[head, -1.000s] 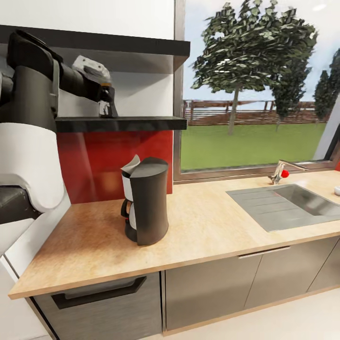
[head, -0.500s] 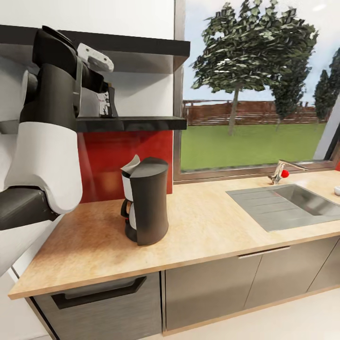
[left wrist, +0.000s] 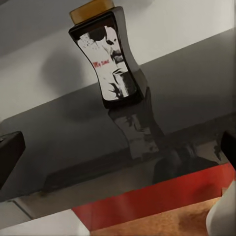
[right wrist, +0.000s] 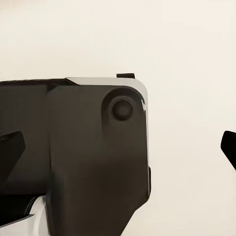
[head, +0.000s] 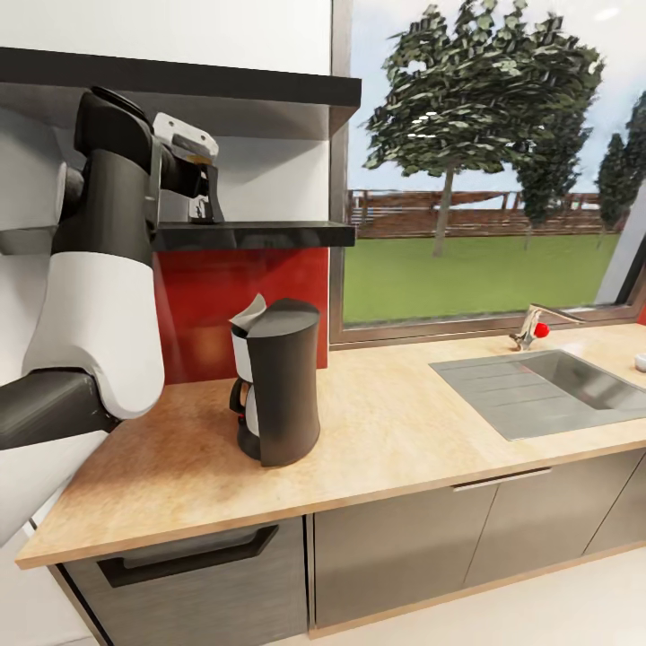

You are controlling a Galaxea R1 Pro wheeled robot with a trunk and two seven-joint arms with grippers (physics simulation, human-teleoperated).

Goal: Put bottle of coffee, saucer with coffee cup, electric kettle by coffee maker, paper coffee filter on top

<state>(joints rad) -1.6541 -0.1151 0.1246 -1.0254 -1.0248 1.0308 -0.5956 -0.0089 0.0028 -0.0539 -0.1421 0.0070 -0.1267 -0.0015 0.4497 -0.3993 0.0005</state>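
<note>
Behind the wooden worktop (head: 386,431) stands a big window (head: 489,161) with trees and grass outside, and a red wall panel (head: 238,305) runs beside it. Into the worktop, to the right of the coffee maker (head: 276,393), a steel sink (head: 547,388) with a tap (head: 536,328) is set. The coffee maker stands upright on the worktop, and a white paper coffee filter (head: 250,314) sticks out at its top. Above the coffee maker a dark shelf (head: 251,235) is fixed to the wall. My left arm (head: 103,296) reaches up to this shelf, and my left jaws (head: 205,193) are at its level, opened wide; my wrist camera shows their two dark tips far apart at the picture's edges. The bottle of coffee (left wrist: 109,58) stands upright on the shelf ahead of them, untouched, with its amber cap (left wrist: 91,11) on. My right jaws (right wrist: 120,147) are also spread wide, holding nothing, before a dark part of my own body (right wrist: 78,152).
</note>
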